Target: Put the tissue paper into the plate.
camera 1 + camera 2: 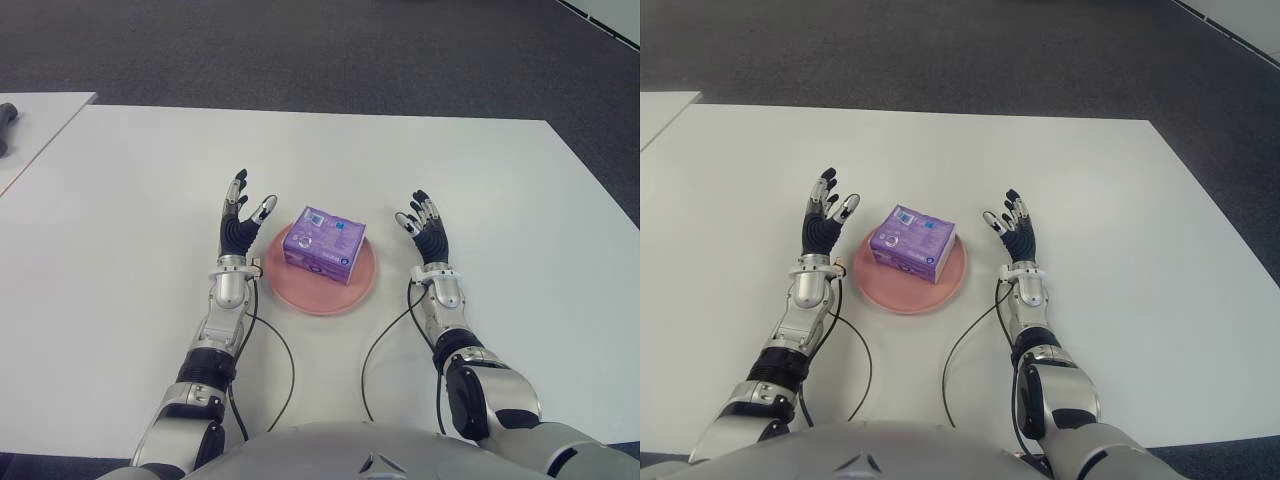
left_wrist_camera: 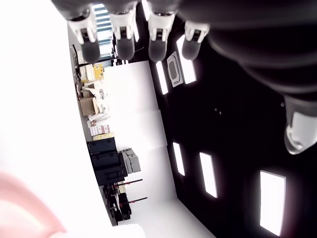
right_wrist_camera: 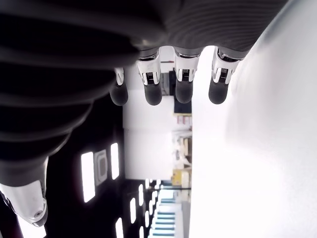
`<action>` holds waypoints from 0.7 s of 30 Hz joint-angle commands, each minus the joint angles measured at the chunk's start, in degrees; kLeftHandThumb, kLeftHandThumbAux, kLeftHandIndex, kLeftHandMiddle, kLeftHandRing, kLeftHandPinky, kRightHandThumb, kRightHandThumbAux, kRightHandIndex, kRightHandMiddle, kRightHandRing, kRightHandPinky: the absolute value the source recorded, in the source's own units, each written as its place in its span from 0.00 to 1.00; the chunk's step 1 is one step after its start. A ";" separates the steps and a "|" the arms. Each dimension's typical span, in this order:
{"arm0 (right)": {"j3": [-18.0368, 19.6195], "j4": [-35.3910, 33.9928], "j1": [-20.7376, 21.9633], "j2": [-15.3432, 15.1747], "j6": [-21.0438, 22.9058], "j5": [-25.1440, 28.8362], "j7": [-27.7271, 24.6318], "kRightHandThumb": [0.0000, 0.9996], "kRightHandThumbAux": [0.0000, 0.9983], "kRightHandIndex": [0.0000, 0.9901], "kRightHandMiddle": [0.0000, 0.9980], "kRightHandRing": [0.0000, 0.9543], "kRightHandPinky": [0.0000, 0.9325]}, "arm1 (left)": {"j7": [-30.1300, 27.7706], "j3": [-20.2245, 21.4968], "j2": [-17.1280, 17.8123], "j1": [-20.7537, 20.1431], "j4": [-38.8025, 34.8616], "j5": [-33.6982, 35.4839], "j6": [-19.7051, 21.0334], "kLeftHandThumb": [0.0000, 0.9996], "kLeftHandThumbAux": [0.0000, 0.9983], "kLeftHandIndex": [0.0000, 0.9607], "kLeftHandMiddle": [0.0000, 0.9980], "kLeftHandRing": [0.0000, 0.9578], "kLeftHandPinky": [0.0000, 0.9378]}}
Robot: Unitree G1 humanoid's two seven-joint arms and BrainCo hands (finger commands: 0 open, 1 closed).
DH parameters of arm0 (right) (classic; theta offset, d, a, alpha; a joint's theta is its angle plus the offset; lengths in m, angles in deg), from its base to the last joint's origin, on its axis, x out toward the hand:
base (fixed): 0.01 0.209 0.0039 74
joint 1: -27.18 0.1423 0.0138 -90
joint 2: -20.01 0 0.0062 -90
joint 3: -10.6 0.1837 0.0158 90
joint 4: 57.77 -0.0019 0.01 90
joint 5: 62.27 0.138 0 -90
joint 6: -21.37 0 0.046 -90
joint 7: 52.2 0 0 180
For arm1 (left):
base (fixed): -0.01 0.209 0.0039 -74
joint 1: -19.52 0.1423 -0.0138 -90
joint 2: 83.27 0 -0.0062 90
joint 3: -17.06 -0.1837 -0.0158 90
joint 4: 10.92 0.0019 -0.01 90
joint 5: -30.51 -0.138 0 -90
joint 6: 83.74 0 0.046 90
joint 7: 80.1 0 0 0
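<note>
A purple pack of tissue paper (image 1: pixel 323 244) lies on the pink plate (image 1: pixel 352 291) in the middle of the white table (image 1: pixel 120 200). My left hand (image 1: pixel 241 214) is just left of the plate, fingers spread and pointing away from me, holding nothing. On the other side of the plate my right hand (image 1: pixel 421 222) is likewise open and empty. Neither hand touches the pack. Both wrist views show straight fingers (image 2: pixel 120 38) with nothing between them, and the edge of the plate (image 2: pixel 25 208) shows in the left wrist view.
Black cables (image 1: pixel 280 350) run along the table from both forearms toward my body. A second white table (image 1: pixel 30 120) stands at the far left with a dark object (image 1: pixel 6 112) on it. Dark carpet (image 1: pixel 320 50) lies beyond the far edge.
</note>
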 commanded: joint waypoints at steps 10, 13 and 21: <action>-0.16 2.34 -3.79 1.00 2.00 -0.03 0.04 0.05 0.59 0.00 0.00 0.00 0.00 | -2.18 -0.39 0.37 2.47 -0.11 0.42 -1.46 0.00 0.38 0.00 0.00 0.00 0.00; -0.13 2.36 -3.76 0.95 2.03 0.01 -0.01 0.05 0.59 0.00 0.00 0.00 0.00 | -2.60 0.16 1.05 1.86 1.46 0.98 -2.58 0.00 0.37 0.00 0.00 0.00 0.00; -0.01 2.45 -3.65 0.74 2.15 0.16 -0.23 0.05 0.59 0.00 0.00 0.00 0.00 | -2.36 1.29 2.32 0.78 5.13 1.63 -5.79 0.00 0.35 0.00 0.00 0.00 0.00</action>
